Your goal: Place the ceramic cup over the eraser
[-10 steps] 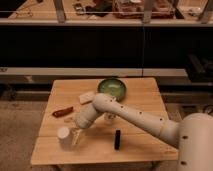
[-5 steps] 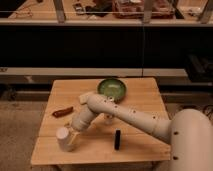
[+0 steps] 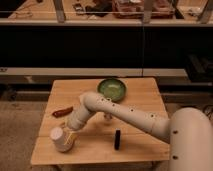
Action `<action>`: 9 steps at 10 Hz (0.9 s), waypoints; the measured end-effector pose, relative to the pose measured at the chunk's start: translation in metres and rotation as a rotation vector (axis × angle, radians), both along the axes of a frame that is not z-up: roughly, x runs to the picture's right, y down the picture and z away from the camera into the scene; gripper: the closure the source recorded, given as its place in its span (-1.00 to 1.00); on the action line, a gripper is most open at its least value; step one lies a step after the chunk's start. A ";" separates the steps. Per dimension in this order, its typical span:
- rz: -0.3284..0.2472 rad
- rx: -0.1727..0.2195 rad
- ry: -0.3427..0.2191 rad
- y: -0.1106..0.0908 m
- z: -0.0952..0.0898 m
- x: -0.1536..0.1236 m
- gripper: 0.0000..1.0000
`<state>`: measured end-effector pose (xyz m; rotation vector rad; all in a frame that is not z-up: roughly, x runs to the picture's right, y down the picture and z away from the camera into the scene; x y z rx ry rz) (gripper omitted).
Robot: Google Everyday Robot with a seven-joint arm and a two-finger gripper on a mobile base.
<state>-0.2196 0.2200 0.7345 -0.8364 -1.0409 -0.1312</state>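
The white ceramic cup [image 3: 58,139] is at the front left of the wooden table [image 3: 142,102], tilted with its rim toward the upper left. My gripper [image 3: 70,137] is at the cup's right side and is shut on it. The arm reaches in from the right, across the middle of the table. The black eraser [image 3: 117,139] lies near the front edge, right of the cup and well apart from it.
A green bowl [image 3: 112,89] sits at the back centre. A red chili-shaped thing [image 3: 62,111] lies at the left, behind the cup. A small bottle [image 3: 107,118] peeks out from under the arm. The table's front edge is close to the cup.
The gripper has come a little left onto the cup. The cup has shifted toward the front left corner and now tilts.
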 end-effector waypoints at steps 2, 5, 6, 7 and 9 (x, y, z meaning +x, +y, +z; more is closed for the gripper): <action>0.055 0.013 0.001 -0.020 -0.010 0.013 1.00; 0.149 0.015 0.024 -0.042 -0.020 0.044 1.00; 0.181 0.027 0.044 -0.052 -0.027 0.059 1.00; 0.198 0.037 0.060 -0.059 -0.033 0.070 1.00; 0.224 0.069 0.111 -0.072 -0.052 0.099 1.00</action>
